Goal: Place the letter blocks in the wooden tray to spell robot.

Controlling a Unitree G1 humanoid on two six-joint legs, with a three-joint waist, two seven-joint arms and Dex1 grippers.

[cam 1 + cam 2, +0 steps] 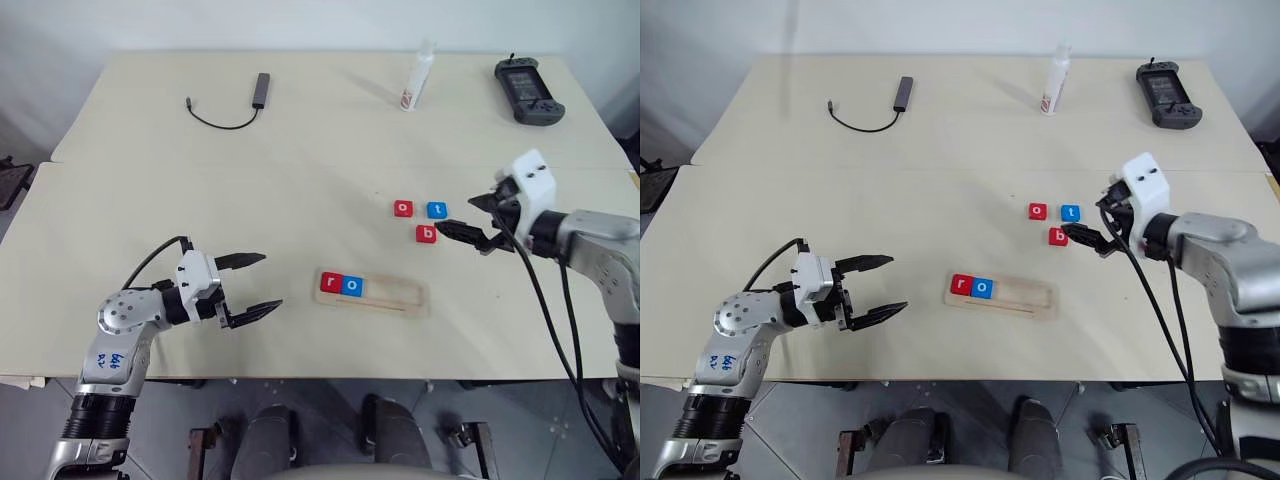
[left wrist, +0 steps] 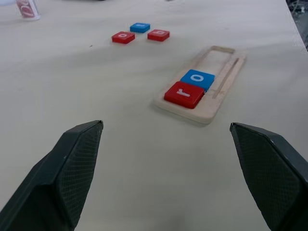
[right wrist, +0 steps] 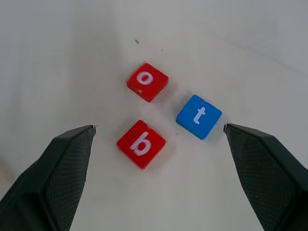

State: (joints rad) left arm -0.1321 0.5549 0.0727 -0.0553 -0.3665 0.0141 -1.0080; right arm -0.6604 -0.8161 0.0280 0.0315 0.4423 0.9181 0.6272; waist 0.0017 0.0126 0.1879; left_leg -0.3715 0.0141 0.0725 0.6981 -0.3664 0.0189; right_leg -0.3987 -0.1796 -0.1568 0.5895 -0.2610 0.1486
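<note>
The wooden tray (image 1: pixel 400 294) lies near the table's front edge, holding a red r block (image 1: pixel 330 283) and a blue o block (image 1: pixel 352 286) at its left end. Three loose letter blocks sit behind it to the right: red o (image 1: pixel 402 208), blue t (image 1: pixel 437 210) and red b (image 1: pixel 426 234). My right gripper (image 1: pixel 460 236) hovers open just right of the b block, tilted down toward it; the right wrist view shows b (image 3: pixel 141 144), o (image 3: pixel 147 82) and t (image 3: pixel 198 116) between its spread fingers. My left gripper (image 1: pixel 272 280) stands open and empty left of the tray.
At the table's back lie a black cable with a grey hub (image 1: pixel 260 90), a white bottle (image 1: pixel 418 80) and a black handheld controller (image 1: pixel 527 90). A seam runs across the table behind the blocks.
</note>
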